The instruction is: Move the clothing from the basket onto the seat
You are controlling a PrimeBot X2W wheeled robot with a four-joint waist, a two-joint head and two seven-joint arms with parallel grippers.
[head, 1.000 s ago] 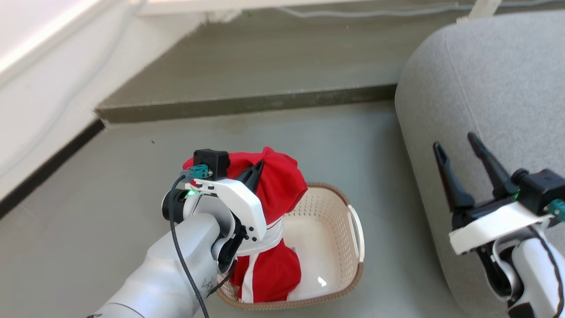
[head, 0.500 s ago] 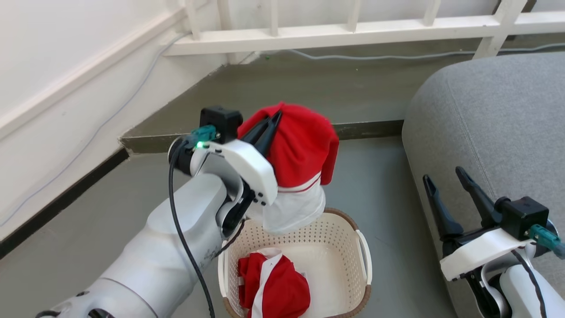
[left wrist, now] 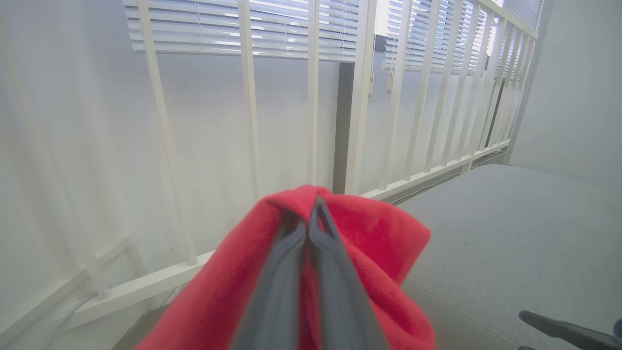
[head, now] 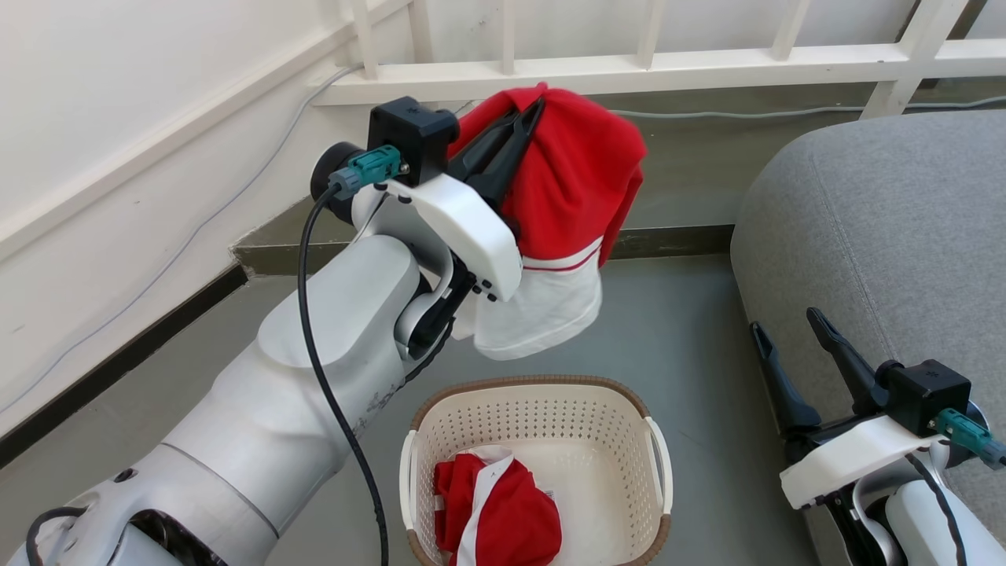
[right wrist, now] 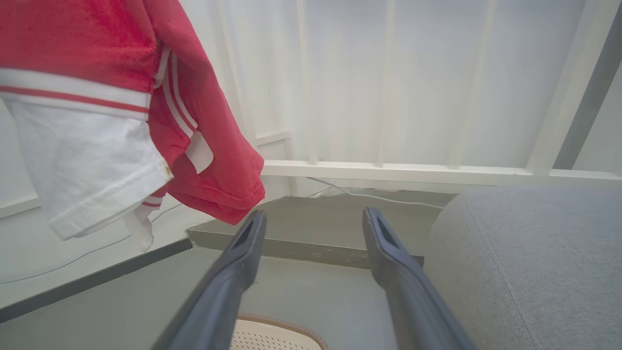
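While high above the basket (head: 534, 383), left gripper (head: 539, 102): clamped tight on red-and-white garment (head: 574, 181), hanging clear of rim.
Second garment (head: 503, 519): bunched in basket's near-left corner.
Right gripper (head: 784, 320): spread wide, empty, beside seat (head: 888, 212) edge.

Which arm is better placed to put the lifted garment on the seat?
Left. The left end effector is shut on the red garment above the basket; the right end effector is open, empty, beside the seat.

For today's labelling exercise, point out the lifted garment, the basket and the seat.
lifted garment (head: 574, 173), head view, on its red upper fabric.
basket (head: 534, 413), head view, on its perforated far wall.
seat (head: 888, 220), head view, on its grey top surface.
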